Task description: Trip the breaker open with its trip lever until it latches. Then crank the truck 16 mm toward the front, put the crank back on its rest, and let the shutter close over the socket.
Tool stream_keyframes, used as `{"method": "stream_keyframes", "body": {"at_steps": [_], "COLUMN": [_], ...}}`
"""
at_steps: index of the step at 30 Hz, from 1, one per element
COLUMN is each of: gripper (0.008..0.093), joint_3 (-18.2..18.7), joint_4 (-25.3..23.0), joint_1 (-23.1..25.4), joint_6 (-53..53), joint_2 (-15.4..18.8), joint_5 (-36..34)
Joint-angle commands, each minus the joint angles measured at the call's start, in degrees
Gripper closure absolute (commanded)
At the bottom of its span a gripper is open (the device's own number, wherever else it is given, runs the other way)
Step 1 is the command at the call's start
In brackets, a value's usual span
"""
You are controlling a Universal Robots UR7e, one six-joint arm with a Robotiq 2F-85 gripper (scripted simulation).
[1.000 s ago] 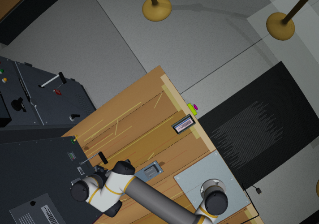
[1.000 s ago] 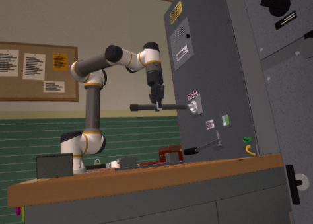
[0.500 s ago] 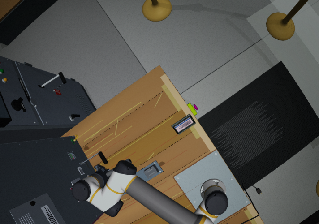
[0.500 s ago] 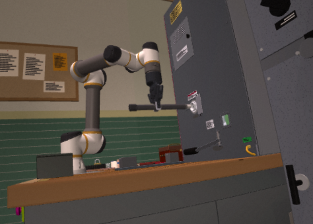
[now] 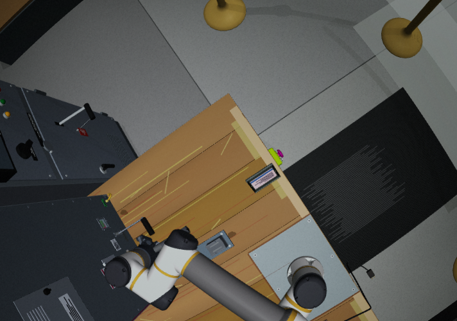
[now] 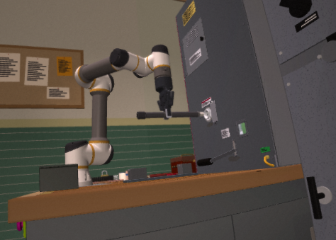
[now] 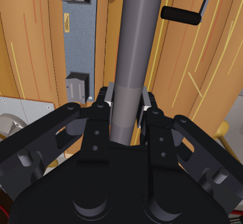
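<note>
I hold the grey crank [image 6: 166, 114] [image 7: 129, 69] by the middle of its shaft in my closed gripper [image 6: 166, 112] [image 7: 126, 103]. It lies level in the air, with one end at the socket [image 6: 208, 114] on the dark cabinet front and its black grip pointing away. Lower on the same front the trip lever [image 6: 217, 157] [image 5: 136, 226] [image 7: 188, 12] sticks out with its black grip tilted down toward the bench. The crank rest [image 5: 217, 244] [image 7: 76, 87], a grey bracket on a plate, sits on the wooden bench below me. In the side camera my arm hides the crank.
The cabinet front [image 6: 227, 80] stands close beside my wrist. A yellow hook [image 6: 269, 160] and a green tag sit low on it. My base [image 5: 306, 279] is bolted to a grey plate at the bench end. A small display box [image 5: 263, 178] stands near the far bench edge.
</note>
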Motion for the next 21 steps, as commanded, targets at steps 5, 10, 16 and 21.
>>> {"method": "stream_keyframes", "body": {"at_steps": [5,10,16,21], "gripper": [0.0934,0.0934,0.0934,0.0934], "joint_3": [0.09,0.28,0.51,0.51], "joint_4": [-0.13,-0.15,-0.18,-0.18], "joint_1": [-0.19,-0.39,-0.62,-0.62], "joint_6": [-0.19,-0.39,-0.62,-0.62], "joint_2": [-0.29,-0.46,-0.67,-0.67], "joint_5": [0.00,0.00,0.00,0.00]}}
